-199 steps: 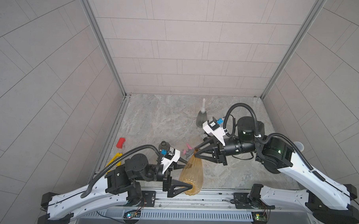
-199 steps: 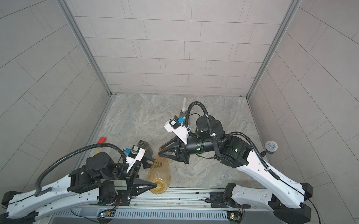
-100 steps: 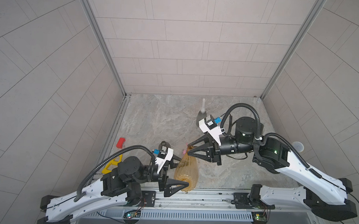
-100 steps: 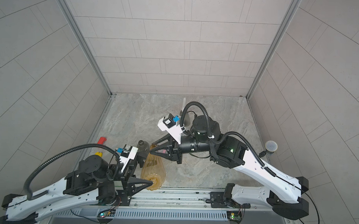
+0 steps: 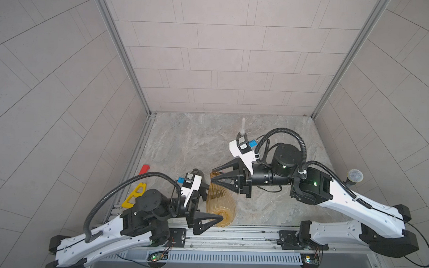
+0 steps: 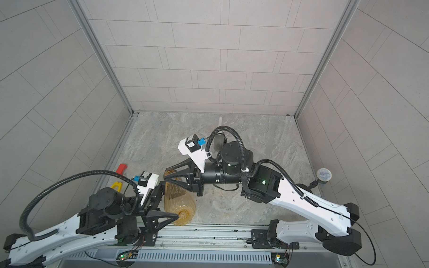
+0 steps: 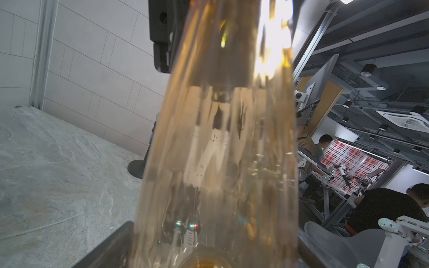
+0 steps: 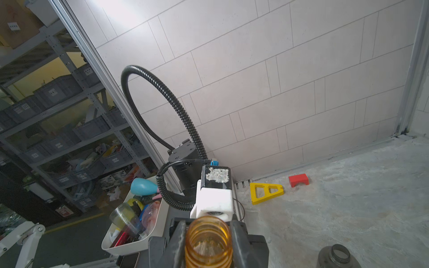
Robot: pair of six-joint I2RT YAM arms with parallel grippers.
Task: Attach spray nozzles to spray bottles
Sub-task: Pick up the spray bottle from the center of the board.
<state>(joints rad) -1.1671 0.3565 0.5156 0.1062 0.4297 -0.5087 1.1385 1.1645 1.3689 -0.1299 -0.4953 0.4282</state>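
An orange-amber spray bottle (image 5: 219, 203) leans near the table's front edge, seen in both top views. My right gripper (image 8: 209, 236) is shut on its threaded neck (image 8: 209, 232), one dark finger (image 8: 178, 241) on each side. My left gripper (image 5: 212, 205) stands open, its fingers (image 7: 109, 248) flanking the bottle's wide lower body (image 7: 220, 150). A smoky grey bottle (image 8: 339, 256) with a bare open neck stands behind the left wrist (image 5: 197, 173). Another grey bottle (image 5: 243, 135) at the back carries a white piece on its neck. No loose spray nozzle shows.
A red block (image 5: 144, 169) and a yellow triangular piece (image 5: 134, 198) lie by the left wall. A microphone on a stand (image 5: 354, 176) is at the right wall. A thin clear tube (image 7: 46, 225) lies on the stone floor. The metal rail (image 5: 241, 236) runs along the front.
Both arms have shifted a little to the left, and the orange bottle went with them, its neck still in the right gripper. Neither gripper has changed its opening.
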